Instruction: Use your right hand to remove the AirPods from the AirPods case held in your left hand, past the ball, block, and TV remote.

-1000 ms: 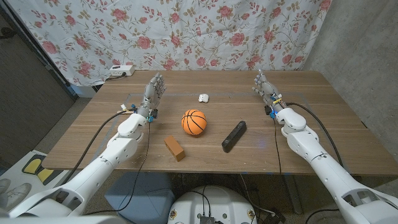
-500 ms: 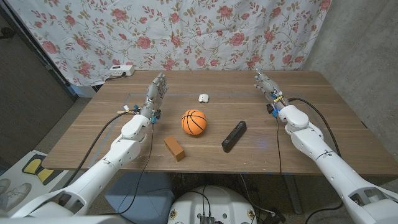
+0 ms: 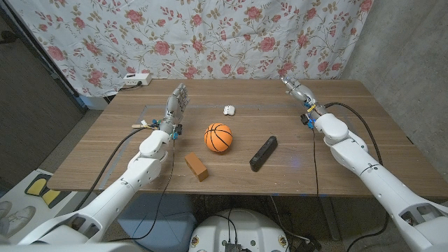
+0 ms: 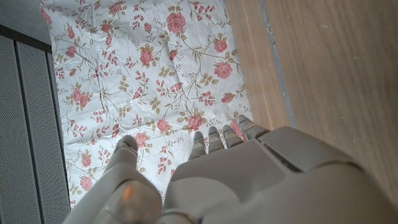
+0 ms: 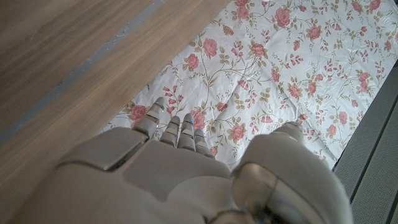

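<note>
Held above the wooden table [image 3: 336, 150]: left hand [image 3: 175, 105] and right hand [image 3: 295, 91], both released, fingers apart, grasping nothing. Lying between them near the far edge, touched by neither: white AirPods case [image 3: 228, 110]. Nearer, in a row: brown block [image 3: 197, 167], orange ball [image 3: 218, 137], black TV remote [image 3: 264, 152]. Hanging behind: floral cloth [image 3: 210, 35].

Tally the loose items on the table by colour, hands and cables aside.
White: 2, AirPods case and power strip
Orange: 1, ball
Brown: 1, block
Black: 1, TV remote
Total: 5
</note>
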Action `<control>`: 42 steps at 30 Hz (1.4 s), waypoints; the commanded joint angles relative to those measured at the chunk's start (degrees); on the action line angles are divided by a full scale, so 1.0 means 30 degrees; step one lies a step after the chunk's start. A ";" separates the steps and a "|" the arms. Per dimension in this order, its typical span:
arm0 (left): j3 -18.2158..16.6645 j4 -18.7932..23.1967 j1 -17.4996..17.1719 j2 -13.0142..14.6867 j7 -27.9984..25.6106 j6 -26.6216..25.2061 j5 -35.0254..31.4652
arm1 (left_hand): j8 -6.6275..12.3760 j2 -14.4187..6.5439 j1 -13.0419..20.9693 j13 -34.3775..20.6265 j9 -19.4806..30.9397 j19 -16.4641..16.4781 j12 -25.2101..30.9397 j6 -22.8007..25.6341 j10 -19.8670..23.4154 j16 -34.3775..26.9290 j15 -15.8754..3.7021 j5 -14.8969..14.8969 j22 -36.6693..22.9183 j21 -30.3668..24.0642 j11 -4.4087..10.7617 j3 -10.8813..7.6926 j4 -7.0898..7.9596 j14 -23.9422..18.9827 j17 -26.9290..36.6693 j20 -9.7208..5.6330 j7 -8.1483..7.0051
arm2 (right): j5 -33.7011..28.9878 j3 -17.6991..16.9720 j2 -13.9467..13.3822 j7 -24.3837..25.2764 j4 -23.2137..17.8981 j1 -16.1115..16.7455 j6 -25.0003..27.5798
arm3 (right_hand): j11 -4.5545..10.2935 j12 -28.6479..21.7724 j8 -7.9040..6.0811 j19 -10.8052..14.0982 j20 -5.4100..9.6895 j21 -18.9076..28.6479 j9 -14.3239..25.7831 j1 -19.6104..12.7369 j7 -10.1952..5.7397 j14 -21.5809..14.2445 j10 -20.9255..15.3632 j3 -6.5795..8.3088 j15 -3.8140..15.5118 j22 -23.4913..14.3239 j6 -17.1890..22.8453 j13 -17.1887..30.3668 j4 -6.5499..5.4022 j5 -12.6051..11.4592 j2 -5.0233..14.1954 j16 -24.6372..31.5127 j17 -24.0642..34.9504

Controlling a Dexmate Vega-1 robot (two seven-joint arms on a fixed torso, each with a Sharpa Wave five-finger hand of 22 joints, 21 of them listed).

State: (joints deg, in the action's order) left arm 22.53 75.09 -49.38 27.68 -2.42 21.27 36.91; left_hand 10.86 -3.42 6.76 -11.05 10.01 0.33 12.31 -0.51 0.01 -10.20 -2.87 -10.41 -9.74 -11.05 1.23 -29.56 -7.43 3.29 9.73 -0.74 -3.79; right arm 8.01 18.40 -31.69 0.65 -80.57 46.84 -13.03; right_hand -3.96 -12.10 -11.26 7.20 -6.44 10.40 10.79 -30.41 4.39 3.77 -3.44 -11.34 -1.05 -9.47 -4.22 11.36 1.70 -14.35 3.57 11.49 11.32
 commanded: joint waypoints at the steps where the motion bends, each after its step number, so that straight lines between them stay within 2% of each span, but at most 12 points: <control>1: 0.0230 -0.0127 0.0297 -0.0349 -0.0370 0.0007 -0.0245 | 0.0049 0.0054 0.0267 -0.0048 0.0023 0.0116 0.0107 0.0210 0.0186 -0.0108 -0.0059 -0.0047 -0.0099 -0.0071 0.0040 -0.0032 -0.0146 -0.0077 0.0089 -0.0054 -0.0067 | -0.1543 0.0768 -0.1072 0.0403 -0.0337 -0.0367 -0.0210 | -0.0033 -0.0148 -0.0140 -0.0025 0.0021 0.0087 0.0059 -0.0349 -0.0041 0.0021 -0.0220 0.0054 0.0182 -0.0062 0.0057 0.0069 0.0136 0.0112 0.0027 0.0037 0.0027; 2: 0.0277 -0.0227 0.0391 -0.0352 0.0015 0.0056 -0.0121 | 0.0042 0.0054 0.0270 -0.0048 0.0023 0.0118 0.0105 0.0205 0.0184 -0.0107 -0.0060 -0.0046 -0.0099 -0.0070 0.0079 -0.0031 -0.0148 -0.0076 0.0089 -0.0055 -0.0066 | -0.1743 0.0832 -0.1165 0.0508 -0.0397 -0.0388 -0.0181 | -0.0065 -0.0124 -0.0141 -0.0030 0.0013 0.0085 0.0058 -0.0388 -0.0046 0.0030 -0.0166 0.0068 0.0176 -0.0062 0.0061 0.0071 0.0158 0.0120 0.0033 0.0034 0.0026; 6: 0.0292 0.0079 0.0312 -0.0386 -0.1104 0.0247 -0.1035 | 0.0037 0.0056 0.0278 -0.0049 0.0023 0.0127 0.0111 0.0223 0.0212 -0.0106 -0.0055 -0.0042 -0.0100 -0.0071 0.0081 -0.0026 -0.0154 -0.0083 0.0089 -0.0074 -0.0047 | -0.2520 0.1147 -0.1595 0.0718 -0.0630 -0.0524 -0.0081 | -0.0026 -0.0104 -0.0146 -0.0066 -0.0008 0.0072 0.0056 -0.0509 -0.0049 0.0072 -0.0134 0.0114 0.0145 -0.0061 0.0072 0.0077 0.0226 0.0146 0.0052 0.0018 0.0022; 7: 0.0181 0.0004 0.0291 -0.0612 -0.1009 0.0380 -0.0699 | 0.0045 0.0057 0.0284 -0.0049 0.0024 0.0132 0.0145 0.0266 0.0307 -0.0108 -0.0059 -0.0040 -0.0100 -0.0070 0.0097 -0.0023 -0.0157 -0.0093 0.0089 -0.0075 -0.0031 | -0.2840 0.1241 -0.1723 0.0858 -0.0803 -0.0550 0.0149 | -0.0003 -0.0132 -0.0147 -0.0062 0.0005 0.0074 0.0056 -0.0550 -0.0041 0.0070 -0.0209 0.0129 0.0160 -0.0061 0.0076 0.0080 0.0249 0.0156 0.0058 0.0020 0.0021; 9: 0.0272 0.0059 0.0371 -0.0423 -0.1104 0.0271 -0.1085 | 0.0070 0.0058 0.0294 -0.0050 0.0024 0.0180 0.0158 0.0366 0.0355 -0.0124 -0.0063 -0.0036 -0.0100 -0.0085 0.0074 -0.0019 -0.0163 -0.0148 0.0089 -0.0088 -0.0007 | -0.3222 0.1428 -0.1900 0.0926 -0.0946 -0.0662 0.0371 | 0.0028 -0.0255 -0.0158 -0.0072 0.0009 0.0073 0.0055 -0.0698 -0.0024 0.0028 -0.0541 0.0186 0.0239 -0.0061 0.0109 0.0099 0.0334 0.0195 0.0082 0.0040 0.0016; 14: 0.0326 0.0250 0.0350 -0.0272 -0.1124 0.0042 -0.1318 | 0.0076 0.0057 0.0316 -0.0052 0.0025 0.0210 0.0188 0.0466 0.0468 -0.0137 -0.0063 -0.0030 -0.0099 -0.0087 0.0032 -0.0012 -0.0174 -0.0215 0.0088 -0.0100 -0.0006 | -0.3380 0.1787 -0.1983 0.0644 -0.0672 -0.1077 0.0342 | 0.0047 -0.0291 -0.0164 -0.0062 0.0102 0.0079 0.0054 -0.0802 -0.0001 0.0032 -0.0649 0.0225 0.0277 -0.0059 0.0135 0.0118 0.0396 0.0230 0.0095 0.0038 0.0011; 19: 0.0374 -0.0300 0.0600 -0.0425 -0.0850 0.0230 -0.1373 | 0.0085 0.0058 0.0334 -0.0053 0.0026 0.0240 0.0215 0.0551 0.0565 -0.0149 -0.0068 -0.0025 -0.0098 -0.0091 0.0049 -0.0008 -0.0184 -0.0276 0.0087 -0.0100 -0.0019 | -0.4170 0.2240 -0.2181 0.0641 -0.0572 -0.1554 0.0438 | 0.0110 -0.0230 -0.0168 -0.0150 0.0244 0.0049 0.0053 -0.0933 -0.0017 0.0148 -0.0526 0.0282 0.0305 -0.0058 0.0165 0.0137 0.0470 0.0270 0.0128 -0.0005 0.0005; 25: 0.0288 -0.0284 0.0463 -0.0590 -0.0845 0.0315 -0.1133 | 0.0125 0.0058 0.0364 -0.0054 0.0028 0.0321 0.0271 0.0774 0.0765 -0.0177 -0.0112 -0.0022 -0.0098 -0.0107 0.0136 0.0001 -0.0198 -0.0416 0.0086 -0.0137 0.0027 | -0.4890 0.2679 -0.2255 0.0723 -0.0578 -0.1951 0.0537 | 0.0161 -0.0270 -0.0178 -0.0161 0.0295 0.0051 0.0052 -0.1063 0.0019 0.0148 -0.0638 0.0349 0.0363 -0.0056 0.0210 0.0166 0.0539 0.0309 0.0185 0.0000 0.0000; 32: 0.0276 -0.0135 0.0556 -0.0247 -0.0716 0.0078 -0.1283 | 0.0157 0.0063 0.0387 -0.0056 0.0029 0.0359 0.0268 0.0973 0.0808 -0.0175 -0.0154 -0.0019 -0.0097 -0.0108 0.0085 0.0009 -0.0209 -0.0473 0.0085 -0.0139 0.0047 | -0.5509 0.3055 -0.2309 0.0754 -0.0814 -0.2222 0.0984 | 0.0217 -0.0263 -0.0173 -0.0175 0.0336 0.0051 0.0051 -0.1193 0.0010 0.0164 -0.0623 0.0415 0.0402 -0.0054 0.0224 0.0201 0.0610 0.0353 0.0234 0.0000 -0.0005; 42: 0.0313 -0.0472 0.0743 -0.0422 -0.0470 0.0241 -0.1171 | 0.0122 0.0069 0.0411 -0.0058 0.0030 0.0387 0.0243 0.1026 0.0806 -0.0156 -0.0135 -0.0015 -0.0096 -0.0103 0.0152 0.0021 -0.0219 -0.0494 0.0086 -0.0141 0.0078 | -0.6051 0.3414 -0.2340 0.0714 -0.0989 -0.2463 0.1497 | 0.0377 -0.0468 -0.0136 -0.0305 0.0307 0.0027 0.0051 -0.1463 -0.0013 0.0008 -0.1118 0.0578 0.0557 -0.0056 0.0179 0.0309 0.0755 0.0464 0.0382 0.0080 0.0001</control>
State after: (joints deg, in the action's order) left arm 23.44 74.29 -47.58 26.61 -4.20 21.93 33.38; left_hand 10.86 -3.03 7.41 -11.05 9.99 0.92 12.74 2.16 1.85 -10.20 -3.28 -10.41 -9.73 -11.05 1.43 -29.48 -7.83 2.23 9.72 -0.93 -3.37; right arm -7.98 27.17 -38.42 2.87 -82.96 40.52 -9.96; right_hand -2.94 -12.98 -11.26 6.50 -5.73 10.37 10.78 -34.19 4.41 3.84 -5.90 -9.71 0.32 -9.46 -3.77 12.15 3.64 -13.02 4.78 11.49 11.19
